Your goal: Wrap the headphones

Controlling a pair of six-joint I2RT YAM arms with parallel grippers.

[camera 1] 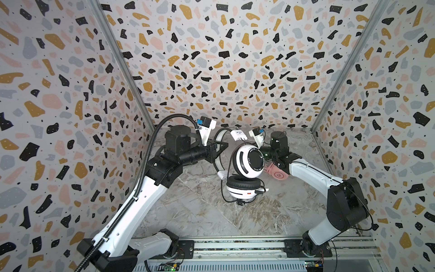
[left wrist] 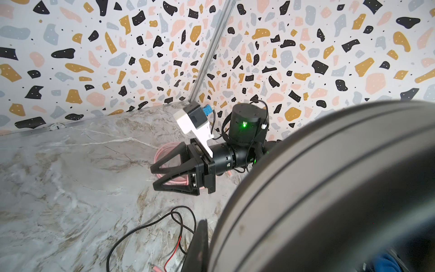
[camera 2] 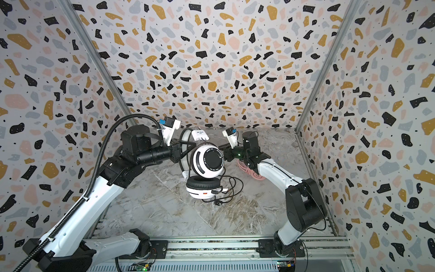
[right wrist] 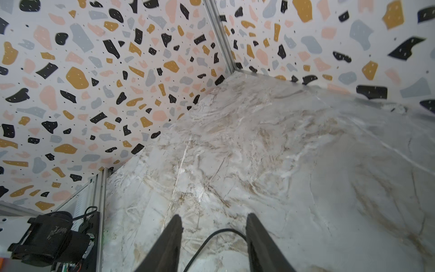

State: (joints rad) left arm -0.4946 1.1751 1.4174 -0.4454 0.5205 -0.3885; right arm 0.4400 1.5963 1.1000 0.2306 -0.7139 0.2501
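The headset (camera 1: 247,162) sits between left fingers (left wrist: 200,247) and right fingers (right wrist: 171,242), headband in the left ones; other headset (camera 1: 280,174) on the table (camera 1: 200,212) beside the right.

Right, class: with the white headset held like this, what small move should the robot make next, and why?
Probably bring the right pincer down to grip the black cable. The left pincer is clamped on the white headset's headband, the right one is open, gripping nothing, and the cable lies loose on the table.
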